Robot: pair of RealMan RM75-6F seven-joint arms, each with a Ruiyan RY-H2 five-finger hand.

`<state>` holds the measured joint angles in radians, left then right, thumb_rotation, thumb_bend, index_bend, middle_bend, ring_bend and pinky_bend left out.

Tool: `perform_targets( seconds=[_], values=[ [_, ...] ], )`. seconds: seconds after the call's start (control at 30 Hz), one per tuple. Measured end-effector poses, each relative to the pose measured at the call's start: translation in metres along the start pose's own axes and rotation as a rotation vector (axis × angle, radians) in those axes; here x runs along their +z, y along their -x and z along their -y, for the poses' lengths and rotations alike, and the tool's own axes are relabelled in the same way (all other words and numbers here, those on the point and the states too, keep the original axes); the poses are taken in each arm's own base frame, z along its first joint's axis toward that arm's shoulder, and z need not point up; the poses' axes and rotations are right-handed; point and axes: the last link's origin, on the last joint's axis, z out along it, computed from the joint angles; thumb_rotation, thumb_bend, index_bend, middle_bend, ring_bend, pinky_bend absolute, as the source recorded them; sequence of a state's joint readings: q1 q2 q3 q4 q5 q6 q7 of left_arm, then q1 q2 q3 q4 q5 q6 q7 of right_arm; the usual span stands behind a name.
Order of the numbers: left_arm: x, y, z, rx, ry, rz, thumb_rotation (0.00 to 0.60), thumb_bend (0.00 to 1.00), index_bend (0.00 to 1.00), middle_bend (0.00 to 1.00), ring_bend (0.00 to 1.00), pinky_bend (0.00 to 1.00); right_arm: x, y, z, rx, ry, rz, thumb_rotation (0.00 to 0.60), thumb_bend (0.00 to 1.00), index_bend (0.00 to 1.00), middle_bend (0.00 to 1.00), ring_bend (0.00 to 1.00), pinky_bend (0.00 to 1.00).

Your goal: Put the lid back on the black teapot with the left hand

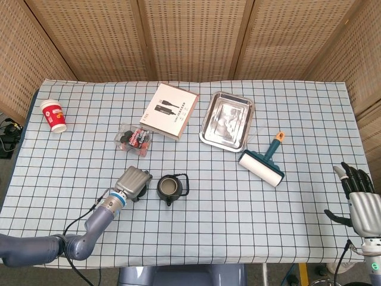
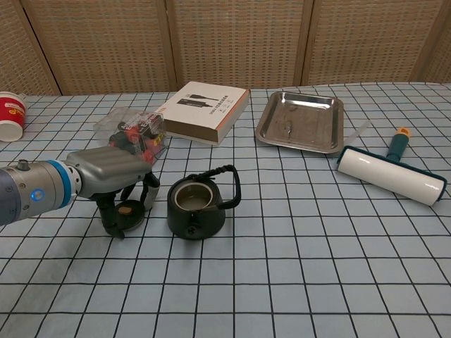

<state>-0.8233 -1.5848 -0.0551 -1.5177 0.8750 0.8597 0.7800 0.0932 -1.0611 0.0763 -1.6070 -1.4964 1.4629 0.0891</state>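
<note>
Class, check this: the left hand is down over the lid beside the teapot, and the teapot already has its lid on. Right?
Not quite. The left hand is over the lid beside the teapot, but the chest view shows the teapot open, its lid on the table.

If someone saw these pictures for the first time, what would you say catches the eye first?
The left hand draws the eye, reaching down around the small lid at the near left of the table. Right beside it stands the open black teapot, its handle tipped to the right. Farther back, the shiny metal tray and the white lint roller stand out on the checked cloth.
</note>
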Motion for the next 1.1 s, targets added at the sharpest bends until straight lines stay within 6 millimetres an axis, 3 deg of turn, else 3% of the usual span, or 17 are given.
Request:
perform_targets(
  seconds=[0.23, 0.57, 0.8, 1.1],
  values=[
    [-0.004, -0.007, 0.002, -0.006, -0.006, -0.042, 0.6, 0.0, 0.48, 0.46, 0.47, 0.55, 0.0, -0.001, 0.0, 0.002, -0.001, -0.002, 0.6, 0.0, 0.0, 0.0, 0.0, 0.0],
    [-0.021, -0.044, 0.001, -0.047, 0.016, -0.132, 0.6, 0.0, 0.48, 0.46, 0.47, 0.55, -0.001, -0.002, 0.001, 0.007, -0.003, -0.006, 0.6, 0.0, 0.0, 0.0, 0.0, 0.0],
    [-0.026, -0.08, -0.022, -0.075, 0.079, -0.215, 0.6, 0.0, 0.48, 0.46, 0.47, 0.55, -0.002, -0.004, 0.001, 0.015, -0.004, -0.009, 0.6, 0.0, 0.0, 0.0, 0.0, 0.0],
    [-0.012, -0.088, -0.054, -0.04, 0.08, -0.188, 0.6, 0.0, 0.47, 0.46, 0.47, 0.55, -0.002, -0.007, -0.003, 0.03, 0.003, -0.016, 0.6, 0.0, 0.0, 0.0, 0.0, 0.0]
  ],
)
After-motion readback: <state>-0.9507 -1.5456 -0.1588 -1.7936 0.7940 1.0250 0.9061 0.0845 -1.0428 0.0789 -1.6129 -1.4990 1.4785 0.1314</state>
